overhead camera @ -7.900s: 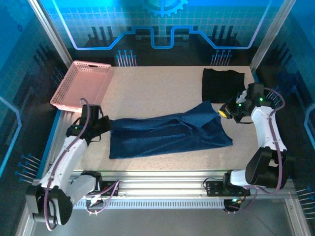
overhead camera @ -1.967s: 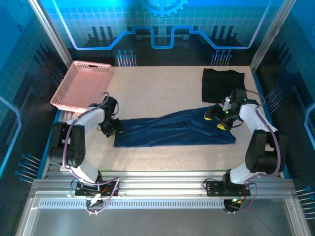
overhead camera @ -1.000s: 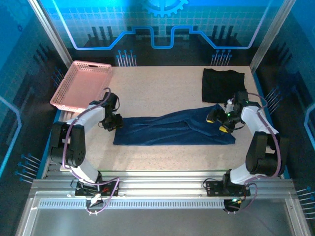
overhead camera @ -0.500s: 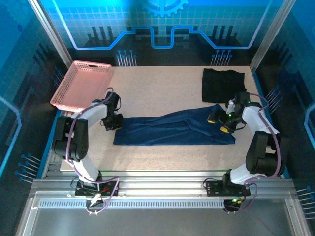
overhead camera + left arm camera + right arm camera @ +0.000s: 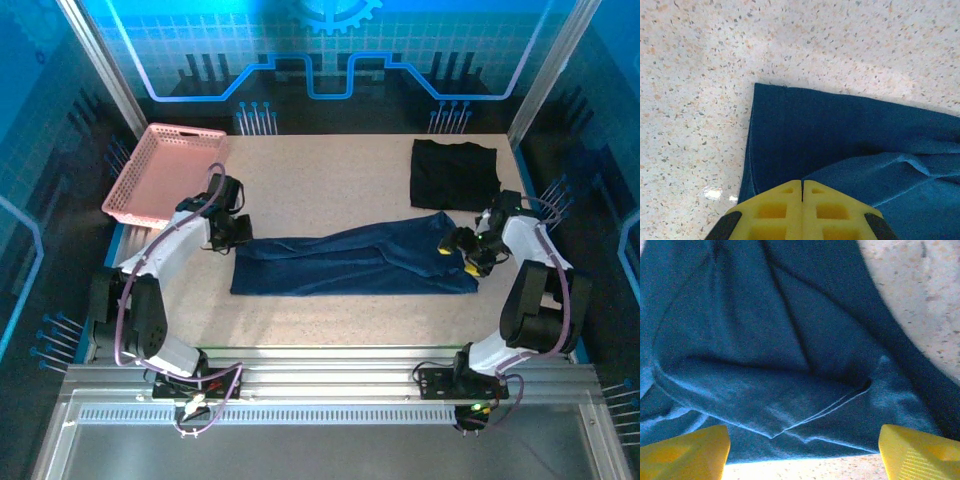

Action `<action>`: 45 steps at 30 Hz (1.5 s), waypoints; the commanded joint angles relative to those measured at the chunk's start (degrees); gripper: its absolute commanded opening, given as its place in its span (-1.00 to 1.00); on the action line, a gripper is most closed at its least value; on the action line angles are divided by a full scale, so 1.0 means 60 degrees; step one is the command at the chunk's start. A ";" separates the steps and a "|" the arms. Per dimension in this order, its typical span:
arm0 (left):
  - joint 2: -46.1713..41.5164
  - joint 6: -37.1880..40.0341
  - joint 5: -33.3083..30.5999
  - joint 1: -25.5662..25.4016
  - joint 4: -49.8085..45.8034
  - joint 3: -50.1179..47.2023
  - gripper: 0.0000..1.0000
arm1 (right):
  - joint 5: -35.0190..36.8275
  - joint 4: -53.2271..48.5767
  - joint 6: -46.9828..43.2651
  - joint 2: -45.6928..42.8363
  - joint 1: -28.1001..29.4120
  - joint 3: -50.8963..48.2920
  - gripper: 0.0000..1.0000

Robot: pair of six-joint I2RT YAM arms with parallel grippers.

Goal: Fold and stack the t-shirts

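The navy blue t-shirt [image 5: 350, 262] lies folded into a long strip across the table's middle. My left gripper [image 5: 230, 233] is at its left end. In the left wrist view the yellow jaws [image 5: 802, 183] meet tip to tip, and a raised fold of the navy cloth [image 5: 880, 170] runs up into them. My right gripper [image 5: 462, 255] is at the strip's right end, open, with its fingers wide apart on either side of the layered navy cloth [image 5: 790, 390] just above the shirt's edge. The black t-shirt [image 5: 455, 172] lies folded to a square at the back right.
A pink perforated basket [image 5: 165, 170] stands at the back left corner. Bare speckled tabletop [image 5: 320, 180] stretches between the basket and the black shirt, and in front of the navy strip. Frame posts rise at both back corners.
My left gripper has closed at the navy shirt's left end and shifted slightly back. My right gripper has slid a little right, to the shirt's right edge, and opened.
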 commanded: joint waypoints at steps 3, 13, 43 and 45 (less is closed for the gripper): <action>-0.0214 0.0339 0.0091 -0.0090 0.0043 0.0149 -0.99 | 0.0186 0.0095 0.0291 0.0472 -0.0156 -0.0158 0.50; -0.0429 0.0385 0.0101 -0.0105 0.0081 0.0078 -0.99 | 0.0083 0.0710 0.0908 0.1487 -0.0112 0.0130 0.13; -0.0248 0.0960 -0.0225 0.0139 0.0124 0.0821 -0.96 | -0.1188 0.0302 0.1154 0.0941 0.0530 0.3829 -1.00; -0.0207 0.1002 -0.0255 0.0173 0.0168 0.0852 -0.96 | -0.1229 0.0349 0.1110 0.1094 0.0608 0.4131 -1.00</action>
